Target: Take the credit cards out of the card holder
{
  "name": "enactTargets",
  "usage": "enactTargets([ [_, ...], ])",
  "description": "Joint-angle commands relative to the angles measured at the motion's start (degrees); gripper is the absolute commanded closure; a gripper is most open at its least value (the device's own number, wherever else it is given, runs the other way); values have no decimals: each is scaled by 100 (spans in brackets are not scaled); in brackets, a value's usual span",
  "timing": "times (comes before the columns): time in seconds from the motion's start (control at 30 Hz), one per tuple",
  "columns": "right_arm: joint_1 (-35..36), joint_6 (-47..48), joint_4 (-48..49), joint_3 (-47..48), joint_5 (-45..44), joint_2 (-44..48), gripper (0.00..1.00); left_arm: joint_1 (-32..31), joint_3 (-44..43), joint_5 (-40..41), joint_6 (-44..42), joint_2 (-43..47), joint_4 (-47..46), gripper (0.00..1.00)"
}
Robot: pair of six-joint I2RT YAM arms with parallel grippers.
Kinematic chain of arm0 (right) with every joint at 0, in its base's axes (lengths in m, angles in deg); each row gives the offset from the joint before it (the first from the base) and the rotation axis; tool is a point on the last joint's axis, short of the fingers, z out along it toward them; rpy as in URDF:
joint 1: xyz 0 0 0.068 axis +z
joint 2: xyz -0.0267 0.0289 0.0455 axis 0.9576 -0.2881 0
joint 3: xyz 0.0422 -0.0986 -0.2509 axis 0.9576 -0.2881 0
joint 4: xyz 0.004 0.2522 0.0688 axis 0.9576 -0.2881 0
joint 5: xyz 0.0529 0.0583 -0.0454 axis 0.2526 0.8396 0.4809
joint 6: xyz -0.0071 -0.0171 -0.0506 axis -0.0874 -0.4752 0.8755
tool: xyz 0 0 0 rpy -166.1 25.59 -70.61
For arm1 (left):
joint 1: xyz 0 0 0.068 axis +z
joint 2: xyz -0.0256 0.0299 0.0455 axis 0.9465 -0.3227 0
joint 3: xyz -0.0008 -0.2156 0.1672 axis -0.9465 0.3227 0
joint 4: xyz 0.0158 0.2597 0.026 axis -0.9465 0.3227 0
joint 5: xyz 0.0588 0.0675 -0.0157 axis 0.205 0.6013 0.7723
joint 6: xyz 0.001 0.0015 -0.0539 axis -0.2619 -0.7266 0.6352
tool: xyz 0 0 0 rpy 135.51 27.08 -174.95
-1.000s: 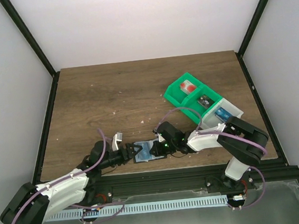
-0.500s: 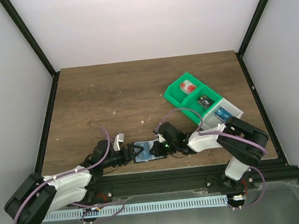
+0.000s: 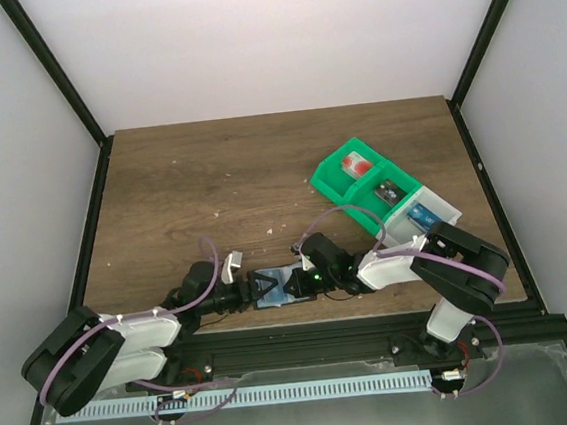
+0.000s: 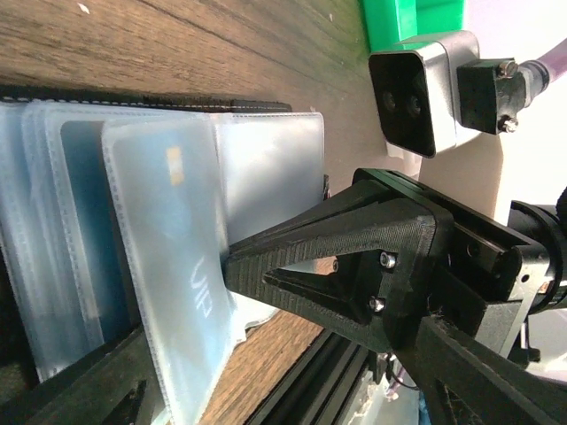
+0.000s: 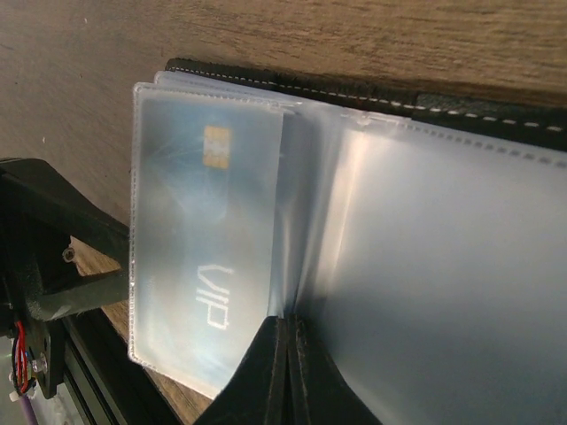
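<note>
The right fingers (image 5: 276, 367) are pressed together with no gap showing. They are pinched on the card holder (image 5: 425, 266), gripping the edge of one clear leaf where the leaves fan out from the fold. Just beside their tips, on the side facing the other arm, one leaf stands up from the rest with a credit card (image 5: 205, 239) inside it. That card's near long edge is almost touching the pinched tips.

Its long axis runs across the line that joins the two arms. The chip end is farther up the desk (image 5: 266, 35) and the "VIP" end hangs toward the desk's front edge.

The left fingers (image 4: 80, 390) come in from the far side of that leaf, with one finger lying under its lower corner. The two fingers are apart. They look nearer to the leaf's free outer edge than the right fingers, which are busy holding the holder down. I judge that drawing the card out falls to the left arm, and that the pull must follow the card's long axis.

The card looks pale blue through the frosted plastic, with a gold chip and white lettering. Behind it, toward the left fingers, more leaves are stacked, and at least one shows a darker blue card.

Farther out, the holder's black stitched cover lies flat on the desk. In the overhead view it sits between the two arms near the front edge, well apart from the green tray (image 3: 353, 181).
</note>
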Motion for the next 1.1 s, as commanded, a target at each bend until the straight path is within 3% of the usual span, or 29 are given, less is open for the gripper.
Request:
enactTargets([
  [0.0,23,-19,-328,-165,-254,-248,99,11,-109,-201,-71,-27,-365,24],
  [0.1,23,-16,-269,-175,-207,-228,99,11,-97,-221,-60,37,-380,40],
  [0.27,23,-6,-196,-185,-121,-131,99,11,-89,-144,-47,-18,-344,47],
  [0.53,20,26,-115,-310,-340,348,87,-11,-254,-408,5,-282,-710,47],
  [0.77,25,-67,87,-530,-489,657,87,-177,-484,-549,63,-623,-1050,48],
  [1.07,23,-136,-712,-787,-1585,1791,87,-411,-676,-545,135,-1090,-1386,48],
])
